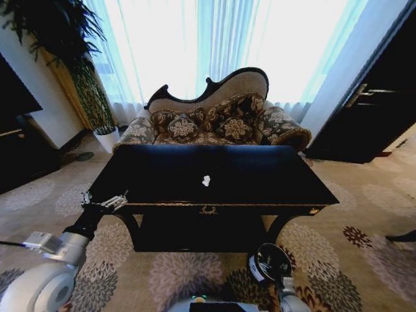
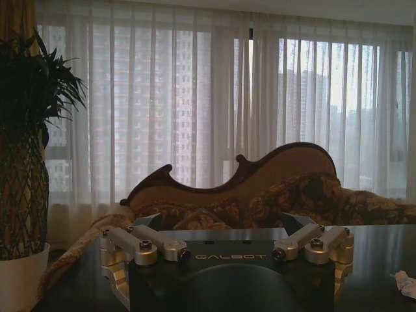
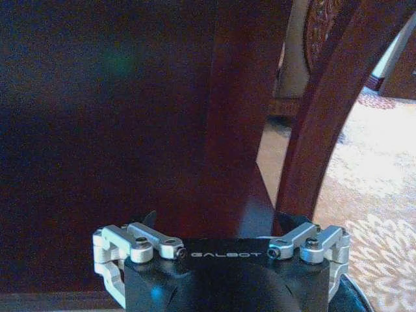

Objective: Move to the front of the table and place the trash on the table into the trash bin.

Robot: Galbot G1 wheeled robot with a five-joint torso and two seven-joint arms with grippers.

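While I face the table [image 1: 260, 175] head-on, its black top holds one crumpled white tissue [image 1: 206, 181] near the middle, toward the front edge. My left gripper [image 1: 104, 203] hovers at the table's front left corner, about a hand's length above the top, well apart from the tissue. My right gripper [image 3: 221, 224] hangs low before the table's front. I cannot tell either gripper's finger state.

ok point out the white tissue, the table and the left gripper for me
white tissue [image 1: 206, 181], head view, middle of the crumpled piece
table [image 1: 260, 172], head view, bare glossy top right of the tissue
left gripper [image 1: 114, 202], head view, between its fingertips by the table's left front corner
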